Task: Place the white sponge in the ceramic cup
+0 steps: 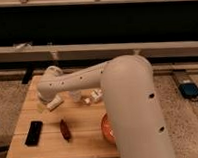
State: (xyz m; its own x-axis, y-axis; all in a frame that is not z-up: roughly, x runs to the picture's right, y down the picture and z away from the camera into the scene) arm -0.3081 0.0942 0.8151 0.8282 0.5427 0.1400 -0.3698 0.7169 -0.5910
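At the left front of the pale wooden table (pixel 85 139) lies a flat black rectangle (pixel 33 133), matte and slim. Behind it, near the left edge, the gripper (pixel 46 102) hangs low over the boards at the end of the smooth white arm (pixel 129 107). The wrist covers it, so I cannot tell whether it is apart or together. A short whitish cylinder (pixel 55 102) lies tilted just beside it.

Nearer the front lies a small dark red oblong (pixel 65 130), glossy and narrow, well apart from the black piece.

Close under the forearm, about mid-table, is a small blocky whitish piece that looks like the white sponge (pixel 96 95). Just left of it is a smaller rounded pale thing, possibly the ceramic cup (pixel 86 100). The arm shades both, and I cannot tell whether they touch.

To the right, an orange bowl (pixel 105 128) shows only its left rim, as the bulky rounded arm housing blocks the rest. On the speckled floor at far right sits a blue-grey device (pixel 189 89) with a cable.
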